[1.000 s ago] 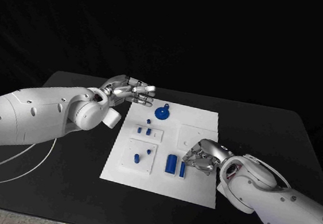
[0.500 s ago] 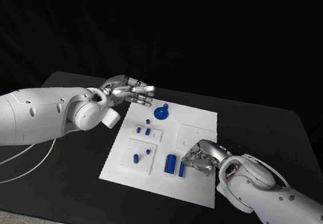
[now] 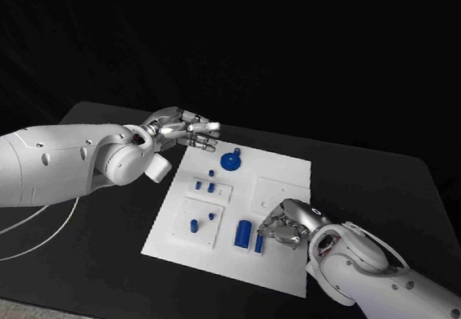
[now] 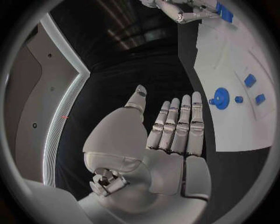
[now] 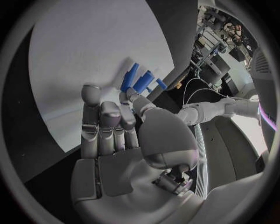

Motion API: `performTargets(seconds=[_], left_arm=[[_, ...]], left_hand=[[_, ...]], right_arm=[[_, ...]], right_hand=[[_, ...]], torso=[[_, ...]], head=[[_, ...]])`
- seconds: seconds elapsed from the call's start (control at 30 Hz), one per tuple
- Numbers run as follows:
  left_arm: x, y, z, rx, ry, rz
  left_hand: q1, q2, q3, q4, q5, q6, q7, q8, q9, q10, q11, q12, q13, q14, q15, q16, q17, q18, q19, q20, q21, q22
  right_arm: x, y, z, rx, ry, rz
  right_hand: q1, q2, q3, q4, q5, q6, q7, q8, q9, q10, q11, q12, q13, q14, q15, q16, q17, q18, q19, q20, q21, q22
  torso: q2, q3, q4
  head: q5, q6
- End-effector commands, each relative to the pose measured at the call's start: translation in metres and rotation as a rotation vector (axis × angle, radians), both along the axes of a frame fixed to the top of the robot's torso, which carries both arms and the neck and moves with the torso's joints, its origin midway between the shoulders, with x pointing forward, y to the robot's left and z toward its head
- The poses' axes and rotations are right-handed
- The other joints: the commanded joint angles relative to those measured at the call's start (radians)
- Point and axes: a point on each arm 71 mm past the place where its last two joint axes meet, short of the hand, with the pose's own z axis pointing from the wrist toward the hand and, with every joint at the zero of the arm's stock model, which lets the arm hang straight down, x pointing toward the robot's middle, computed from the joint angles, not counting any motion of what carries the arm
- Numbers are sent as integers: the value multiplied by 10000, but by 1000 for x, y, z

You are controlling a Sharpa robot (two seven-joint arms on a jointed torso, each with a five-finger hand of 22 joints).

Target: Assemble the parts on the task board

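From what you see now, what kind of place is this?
Probably a robot test lab: a black table against a dark backdrop, a white task board with small blue parts, and two robot hands, left and right, over it.

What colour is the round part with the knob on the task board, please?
Blue; the round part shows best in the left wrist view.

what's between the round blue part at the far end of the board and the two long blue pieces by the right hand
In the head view, two small blue pegs stand on a raised white tile to the left of the gap between the round blue part and the long blue pieces; the gap itself is bare task board.
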Motion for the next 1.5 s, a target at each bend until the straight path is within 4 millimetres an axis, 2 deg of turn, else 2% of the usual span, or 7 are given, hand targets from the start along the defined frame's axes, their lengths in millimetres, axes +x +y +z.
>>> performTargets(seconds=[0.03,0.5,0.7,1.33,1.5], left_arm=[[-1,-2,0,-80,8,-158],[-1,-2,-1,-74,24,-159],[-1,-1,-1,-72,29,-154],[-2,-1,-2,-80,64,-184],[-2,-1,-2,-81,70,-182]], left_hand=[[19,110,-20,-17,-14,-37,17,-6,0,-66,13,17,4,-2,30,-38,2,65,-1,52,5,13],[20,102,-22,-15,-14,-153,31,-21,-7,-68,17,18,4,-2,32,-38,2,67,-2,51,5,12],[20,102,-22,-15,-14,-153,31,-21,-7,-68,17,18,4,-2,32,-38,2,67,-2,51,5,12],[15,123,-17,-1,-14,-180,31,-13,-6,-66,17,20,4,0,30,-37,2,68,-3,52,4,12],[15,123,-17,-1,-14,-180,31,-13,-6,-66,17,20,4,0,30,-37,2,68,-3,52,4,12]], right_arm=[[0,-2,-3,-342,-300,-295],[2,-1,-8,-651,-734,-138],[2,-2,-9,-476,-790,-136],[-3,3,6,2079,-963,-402],[-3,0,9,2158,-921,-454]], right_hand=[[100,-33,-59,7,-32,86,-16,-34,-9,40,-62,58,8,17,3,58,9,-141,348,-20,59,11],[275,-121,68,-246,-30,244,38,-32,-11,60,-32,36,-1,18,33,64,-1,-150,334,3,71,56],[270,-118,116,-271,-105,255,45,-38,-14,55,-24,19,-13,15,35,66,-2,-142,331,6,57,63],[218,-52,220,-287,-95,193,48,-34,-13,28,-37,-29,-39,-1,-12,27,-27,-110,347,-36,-14,47],[222,-54,229,-303,-97,200,49,-33,-12,40,-43,-6,-22,2,-11,30,-23,-109,352,-37,-8,51]], torso=[[8,3,-4],[0,5,-9],[-8,3,-19],[-7,-6,-2],[-3,-4,-6]], head=[[13,-18],[5,-75],[7,-58],[-12,-29],[-19,35]])
